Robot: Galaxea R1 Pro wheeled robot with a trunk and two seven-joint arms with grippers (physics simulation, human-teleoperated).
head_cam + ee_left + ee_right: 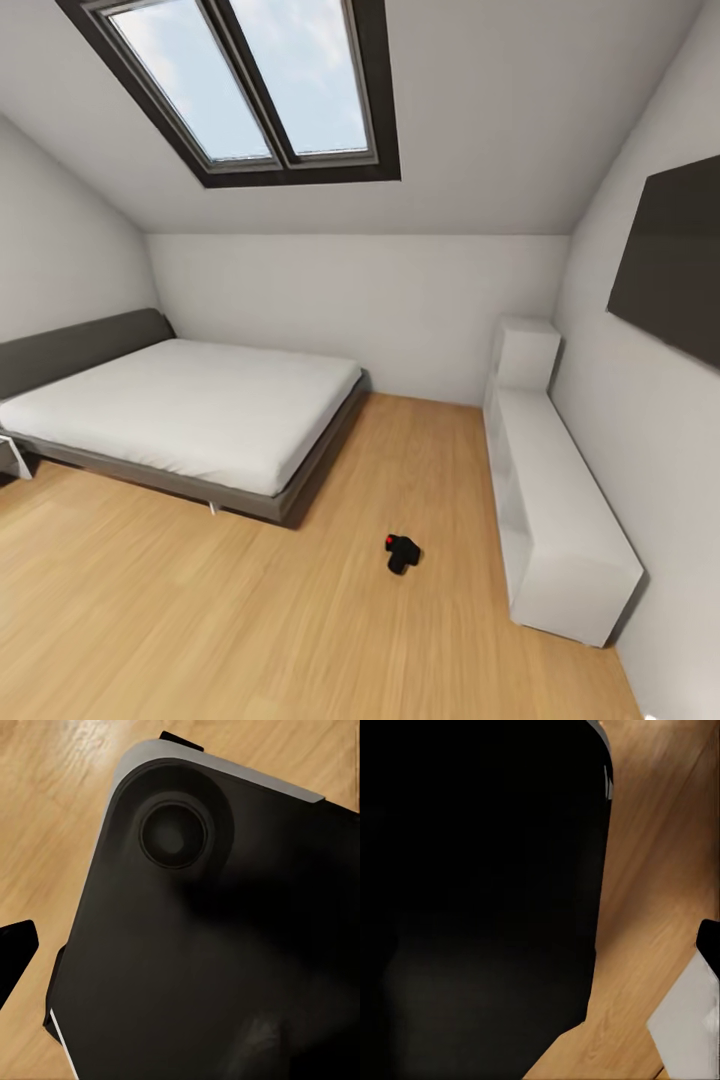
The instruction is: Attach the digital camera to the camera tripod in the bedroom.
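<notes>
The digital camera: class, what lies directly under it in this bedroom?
The digital camera lies on the light wood plank floor, between the bed and the white cabinet. The floor patch beneath its body is covered.

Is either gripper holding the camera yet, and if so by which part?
No. The digital camera lies on the wood floor between the bed and the white cabinet, untouched.

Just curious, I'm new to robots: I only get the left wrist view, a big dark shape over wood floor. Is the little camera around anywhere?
Observer: Yes. In the head view the digital camera lies on the wood floor.
Operator: Near anything?
Observer: It sits between the bed and a low white cabinet, touching neither.
Operator: How would I recognise it?
Observer: It is black, with a small red dot.
</notes>
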